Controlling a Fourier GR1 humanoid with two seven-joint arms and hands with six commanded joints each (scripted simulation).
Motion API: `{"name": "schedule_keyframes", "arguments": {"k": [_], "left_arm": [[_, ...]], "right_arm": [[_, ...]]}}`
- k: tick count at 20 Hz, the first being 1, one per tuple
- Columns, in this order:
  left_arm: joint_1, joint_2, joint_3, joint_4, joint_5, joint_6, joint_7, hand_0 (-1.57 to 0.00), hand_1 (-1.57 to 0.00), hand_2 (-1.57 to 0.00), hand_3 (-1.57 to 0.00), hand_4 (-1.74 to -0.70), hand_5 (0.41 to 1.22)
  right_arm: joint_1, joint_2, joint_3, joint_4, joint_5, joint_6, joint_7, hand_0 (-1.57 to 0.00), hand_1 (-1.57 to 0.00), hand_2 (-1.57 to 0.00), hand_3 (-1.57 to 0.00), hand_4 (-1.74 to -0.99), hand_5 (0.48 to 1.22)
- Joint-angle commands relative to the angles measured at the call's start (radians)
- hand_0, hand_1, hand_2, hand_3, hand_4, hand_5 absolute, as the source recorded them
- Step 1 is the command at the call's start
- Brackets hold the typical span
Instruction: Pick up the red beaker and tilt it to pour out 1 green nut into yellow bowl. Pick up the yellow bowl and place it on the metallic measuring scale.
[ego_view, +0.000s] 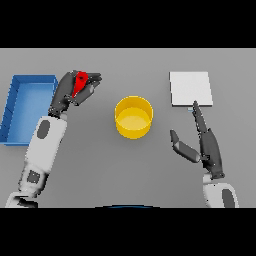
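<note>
The robot's left hand (75, 90) is up near the far left part of the grey table (100, 170), its dark fingers curled round a small red beaker (80, 82). Only a strip of the beaker's red body shows between the fingers and thumb, and I cannot tell how it is tilted. Just beside that hand, against the table's left edge, sits a shallow blue rectangular tray (15, 107) with raised walls.

Near the middle of the table stands a round yellow bowl (133, 116), upright, its open mouth facing up; I cannot make out anything inside it. It stands apart from both hands.

Toward the far right of the table lies a flat, pale metallic square measuring scale (190, 87). The right hand (207, 145) is on the right side, coming in from the near edge, fingers straight and relaxed, thumb spread out to the left, grasping nothing. Its longest fingertip reaches up to the near edge of the scale.
</note>
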Motion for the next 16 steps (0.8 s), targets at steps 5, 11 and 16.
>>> {"name": "schedule_keyframes", "arguments": {"k": [5,11,16], "left_arm": [[-0.057,0.077,-0.138,-0.031,-0.172,-0.055,0.098,-1.57,-1.57,-1.57,-1.57,-1.74,1.125],[-0.157,0.125,-0.314,-0.026,-0.390,-0.124,0.185,-1.57,-1.57,-1.57,-1.57,-1.74,1.162],[-0.246,0.147,-0.473,0.020,-0.581,-0.211,0.214,-1.57,-1.57,-1.57,-1.57,-1.69,1.202]], "right_arm": [[-0.006,-0.006,-0.002,-0.001,0.000,0.005,0.041,0.00,0.00,0.00,0.00,-1.186,0.660],[0.003,0.007,0.008,-0.012,-0.017,0.023,0.042,0.00,0.00,0.00,0.00,-1.181,0.669],[0.009,0.013,0.010,-0.013,-0.015,0.019,0.051,0.00,0.00,0.00,0.00,-1.191,0.675]]}}
